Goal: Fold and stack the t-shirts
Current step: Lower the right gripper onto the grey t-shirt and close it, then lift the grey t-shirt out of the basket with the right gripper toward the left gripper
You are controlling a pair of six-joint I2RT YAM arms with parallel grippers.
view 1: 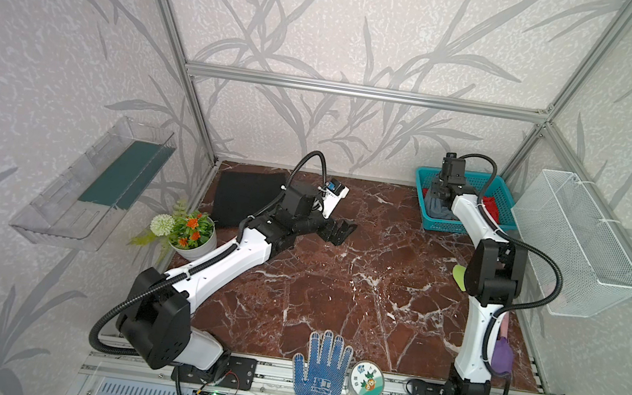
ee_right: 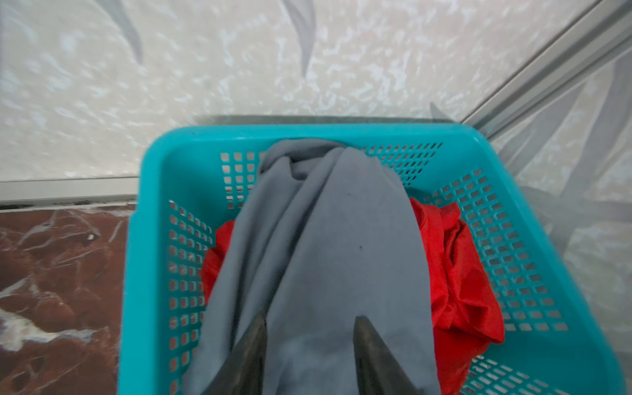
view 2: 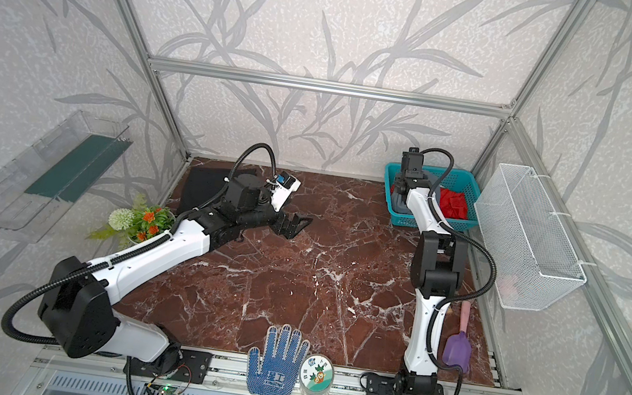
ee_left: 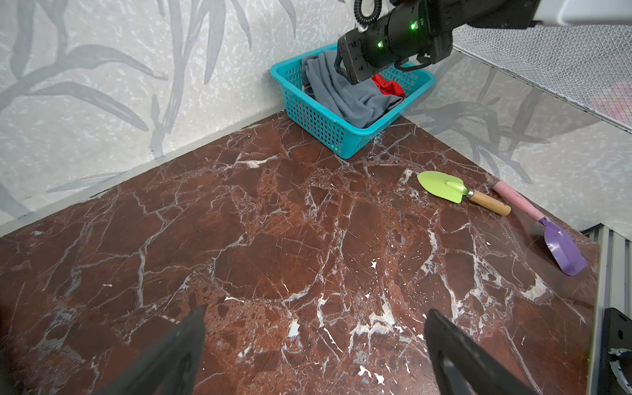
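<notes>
The red-brown, white-veined marble table (view 1: pixel 334 293) carries clutter round its edges: a white pot of artificial flowers (view 1: pixel 192 231) at the left, a blue-dotted knit glove (view 1: pixel 321 371) and a round printed tin (view 1: pixel 366 382) side by side on the front rail, and two small garden tools at the right, a green trowel (ee_left: pixel 444 186) with a wooden handle and a purple scoop (ee_left: pixel 561 246) with a pink one. A clear plastic shelf (view 1: pixel 93 184) hangs on the left wall and a white wire-mesh basket (view 1: pixel 576 243) on the right. There are two t-shirts. The black t-shirt (view 1: pixel 245 197) lies folded flat in a rough square at the far left of the table, its near corner hidden by the left arm. The grey t-shirt (ee_right: pixel 342 239), soft and rumpled, sits in the teal perforated plastic basket (ee_right: pixel 307 131) in the far right corner, heaped over a crumpled red cloth (ee_right: pixel 455 273) (a shinier fabric). The left gripper (view 1: pixel 343 231) hovers over bare marble right of the black shirt, jaws spread wide around nothing. The right gripper (ee_right: pixel 310 319) is down at the basket with the grey cloth between its partly parted jaws; whether they pinch it cannot be told.
</notes>
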